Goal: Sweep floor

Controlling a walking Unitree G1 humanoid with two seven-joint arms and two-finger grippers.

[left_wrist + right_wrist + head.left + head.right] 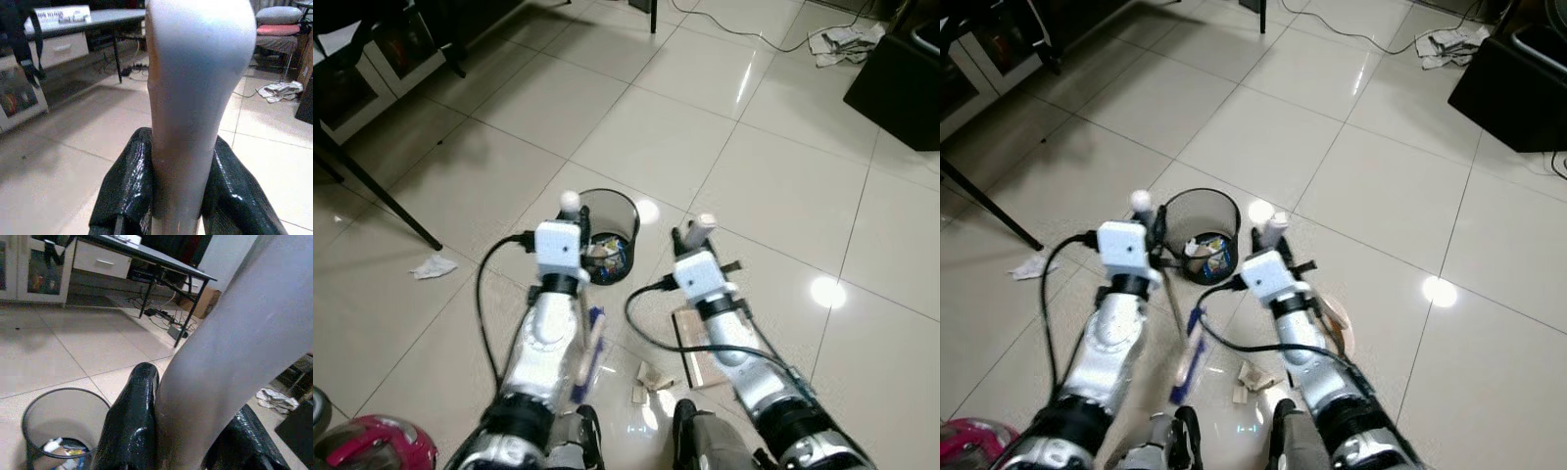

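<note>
Two grippers are clamped on pale handles: the left gripper (182, 191) has its black fingers (128, 188) pressed against both sides of a white broom handle (195, 98), whose rounded tip (570, 201) rises above the wrist in the head views, and the right gripper (182, 431) grips a second white handle (234, 367) the same way, its end (705, 223) poking up past the wrist. Below the left arm a thin shaft with a blue piece (1190, 354) slants down toward the robot's feet. Under the right arm a flat tan dustpan (697, 354) lies on the floor, with a few small scraps of debris (651, 377) just beside it, between the two arms. A black mesh waste bin (610, 227) stands between the two grippers, close to them, with wrappers inside. A crumpled white tissue (433, 266) lies on the tiles to the left, near a slanted black leg (382, 201). The glossy tile floor (773, 186) stretches open ahead and to the right, bounded by a black box (901, 83) at far right, cabinets (382, 59) at far left, and a cable with crumpled paper (847, 41) at the far edge.
</note>
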